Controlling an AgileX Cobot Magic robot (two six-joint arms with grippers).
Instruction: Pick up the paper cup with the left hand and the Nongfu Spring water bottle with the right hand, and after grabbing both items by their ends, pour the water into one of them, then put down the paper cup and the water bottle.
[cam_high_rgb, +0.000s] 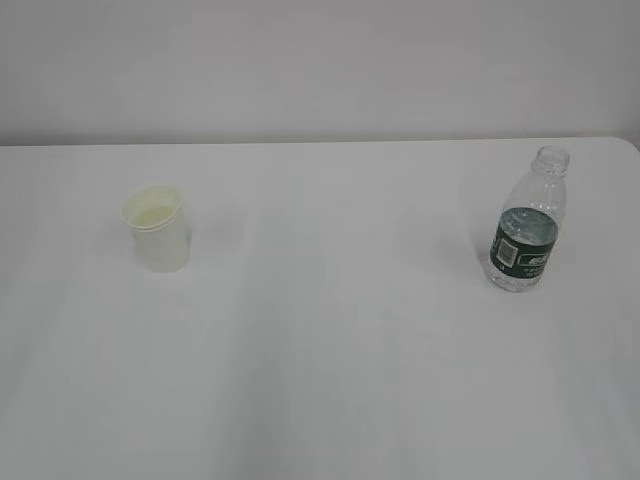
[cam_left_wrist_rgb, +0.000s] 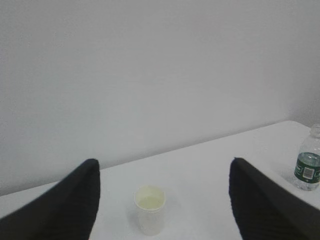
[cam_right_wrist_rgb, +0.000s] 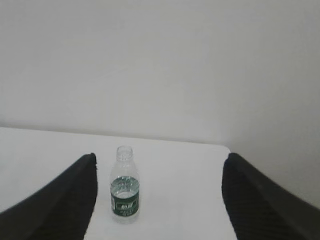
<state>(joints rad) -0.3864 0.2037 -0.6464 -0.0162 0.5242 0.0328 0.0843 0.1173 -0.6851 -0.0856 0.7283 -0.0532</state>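
The white paper cup (cam_high_rgb: 157, 229) stands upright on the left of the white table, its cream inside showing. In the left wrist view the paper cup (cam_left_wrist_rgb: 149, 210) is ahead of my left gripper (cam_left_wrist_rgb: 163, 167), whose black fingers (cam_left_wrist_rgb: 75, 200) stand wide apart, open and empty. The Nongfu Spring water bottle (cam_high_rgb: 527, 224) stands upright at the right, capless, with water (cam_right_wrist_rgb: 124, 186) up to about its green label. My right gripper (cam_right_wrist_rgb: 158, 162) is open with the bottle (cam_right_wrist_rgb: 124, 187) ahead, nearer its left finger. Neither arm shows in the exterior view.
The white table (cam_high_rgb: 330, 350) ends at a plain pale wall behind. Its rounded back right corner (cam_high_rgb: 628, 143) lies just behind the bottle. Bare tabletop lies between cup and bottle.
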